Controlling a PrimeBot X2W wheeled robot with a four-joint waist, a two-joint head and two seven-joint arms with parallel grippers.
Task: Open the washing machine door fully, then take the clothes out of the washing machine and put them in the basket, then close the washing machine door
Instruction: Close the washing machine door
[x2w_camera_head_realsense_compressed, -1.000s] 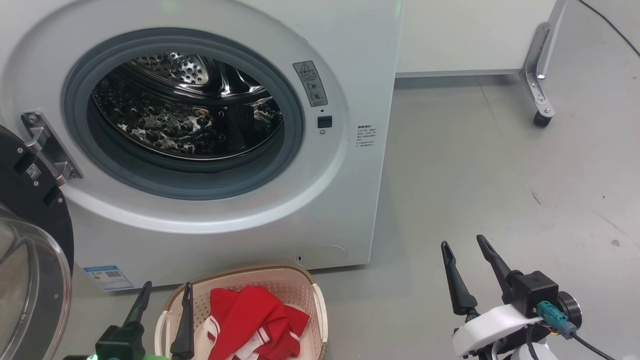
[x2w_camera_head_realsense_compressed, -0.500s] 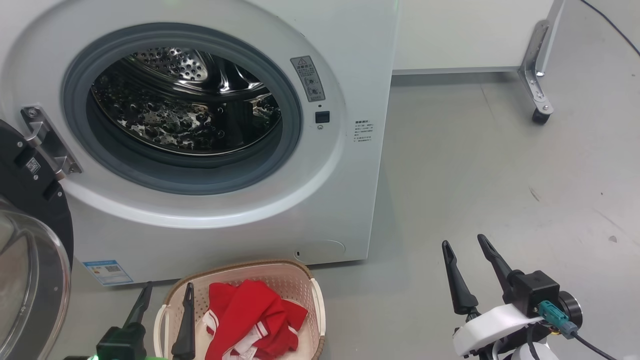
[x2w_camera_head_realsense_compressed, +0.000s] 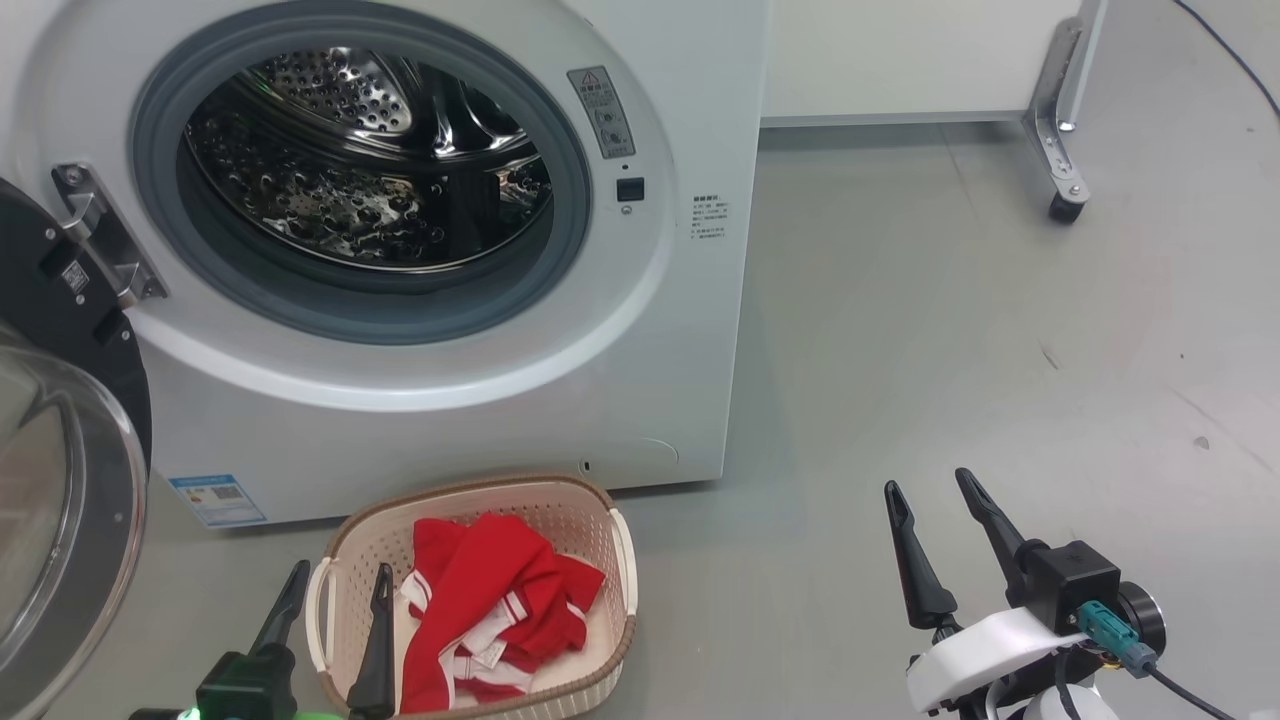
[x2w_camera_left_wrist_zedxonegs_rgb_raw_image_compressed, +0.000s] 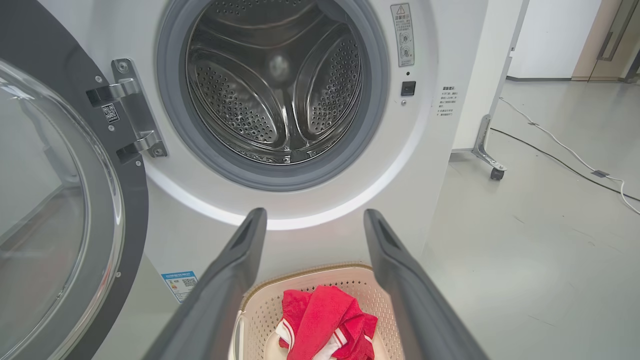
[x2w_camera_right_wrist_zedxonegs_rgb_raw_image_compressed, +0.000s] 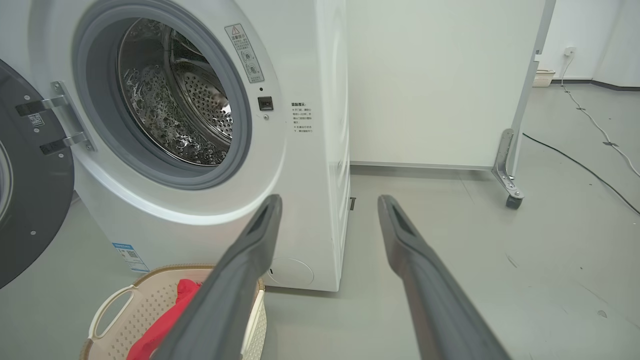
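View shifted (things unmoved) | clothes (x2w_camera_head_realsense_compressed: 490, 600) in basket (x2w_camera_head_realsense_compressed: 560, 522) | door (x2w_camera_head_realsense_compressed: 60, 470) open

No word or number resolves well enough to read. On the washing machine (x2w_camera_head_realsense_compressed: 450, 440) front, right of the drum opening, upper centre of the head view, there's a grey warning label (x2w_camera_head_realsense_compressed: 600, 112): triangle hazard sign on top, two round pictograms under it, print too small. Just right of it is a small block of dark print (x2w_camera_head_realsense_compressed: 710, 216), several lines, illegible. Lower left of the front panel: blue label (x2w_camera_head_realsense_compressed: 217, 499) with a QR code, text too small. On the washing machine door (x2w_camera_head_realsense_compressed: 60, 340), black inner ring by the hinge at the left edge, is a white QR sticker (x2w_camera_head_realsense_compressed: 73, 277).
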